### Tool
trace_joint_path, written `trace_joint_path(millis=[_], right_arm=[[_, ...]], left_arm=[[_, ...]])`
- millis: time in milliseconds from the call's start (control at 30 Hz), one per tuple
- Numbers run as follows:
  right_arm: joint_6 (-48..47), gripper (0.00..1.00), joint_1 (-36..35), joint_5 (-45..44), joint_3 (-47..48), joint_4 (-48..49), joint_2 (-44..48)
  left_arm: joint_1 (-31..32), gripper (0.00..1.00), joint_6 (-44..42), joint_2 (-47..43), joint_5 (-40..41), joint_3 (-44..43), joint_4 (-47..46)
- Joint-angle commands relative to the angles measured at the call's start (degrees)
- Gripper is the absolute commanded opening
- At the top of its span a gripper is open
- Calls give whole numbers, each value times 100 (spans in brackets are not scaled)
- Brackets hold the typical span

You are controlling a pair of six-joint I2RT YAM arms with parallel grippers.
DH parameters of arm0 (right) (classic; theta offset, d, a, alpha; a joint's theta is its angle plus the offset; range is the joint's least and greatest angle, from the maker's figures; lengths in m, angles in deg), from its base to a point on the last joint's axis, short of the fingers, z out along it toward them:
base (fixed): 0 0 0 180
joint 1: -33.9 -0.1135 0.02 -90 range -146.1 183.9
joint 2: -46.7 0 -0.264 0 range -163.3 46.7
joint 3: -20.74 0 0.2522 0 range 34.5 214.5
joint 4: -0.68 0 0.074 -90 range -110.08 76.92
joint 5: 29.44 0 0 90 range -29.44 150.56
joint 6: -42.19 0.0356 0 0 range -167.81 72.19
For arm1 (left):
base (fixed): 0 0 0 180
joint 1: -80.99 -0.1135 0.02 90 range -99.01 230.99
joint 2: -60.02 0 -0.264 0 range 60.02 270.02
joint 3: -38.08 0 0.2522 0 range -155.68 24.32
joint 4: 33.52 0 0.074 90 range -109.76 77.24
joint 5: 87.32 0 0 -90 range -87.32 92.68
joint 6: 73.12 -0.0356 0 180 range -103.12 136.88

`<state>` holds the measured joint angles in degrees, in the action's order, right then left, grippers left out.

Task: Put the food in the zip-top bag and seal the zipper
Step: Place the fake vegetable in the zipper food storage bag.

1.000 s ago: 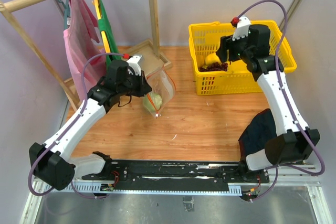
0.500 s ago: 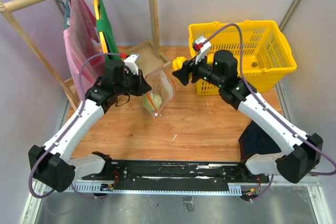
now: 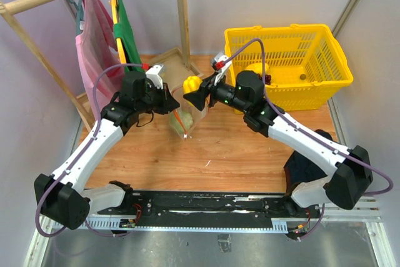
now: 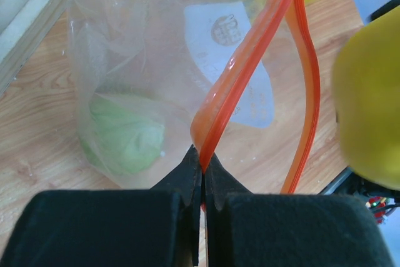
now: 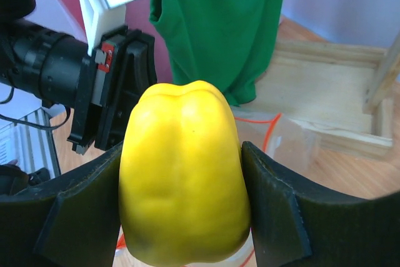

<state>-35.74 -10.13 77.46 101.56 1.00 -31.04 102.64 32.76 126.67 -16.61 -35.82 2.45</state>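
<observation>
top and wrist views, loading step. the left gripper is clenched on one lip of the zipper, lifting it so the mouth of the zip-top bag gapes; the other lip hangs free as a loop to the right in the left wrist view. a round pale-green piece lies at the bottom of the bag. the right gripper grasps a yellow pepper, its pads pressing the pepper's narrower sides. key relation: the pepper hangs just far and right of the bag mouth and above it, with the pinching left gripper just to the left of the mouth. the right arm is the one placed to deliver; the drop probably calls for a short move left and near, then down between the two zipper lips. more food lies in the yellow basket at far right, so loading appears unfinished and the zipper is unsealed.
</observation>
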Motion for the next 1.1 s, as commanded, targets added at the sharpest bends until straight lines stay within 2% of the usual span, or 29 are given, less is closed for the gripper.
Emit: trace_joint_path(millis=[0,133,533,767,1067], right_arm=[[395,20,-145,256,-141,502,-319],[521,20,-162,217,-180,408,-589],[599,20,-169,-688,-111,314,-1398],[627,21,-156,-1034,-50,1231,-2113],[676,27,-145,-652,373,2059,-2852]], left_arm=[[-87,0,47,-142,-153,64,-217],[-105,0,56,-157,-196,76,-235],[-127,0,73,-178,-504,134,-336],[-128,0,73,-134,-617,152,-336],[-128,0,98,-23,-743,187,-328]])
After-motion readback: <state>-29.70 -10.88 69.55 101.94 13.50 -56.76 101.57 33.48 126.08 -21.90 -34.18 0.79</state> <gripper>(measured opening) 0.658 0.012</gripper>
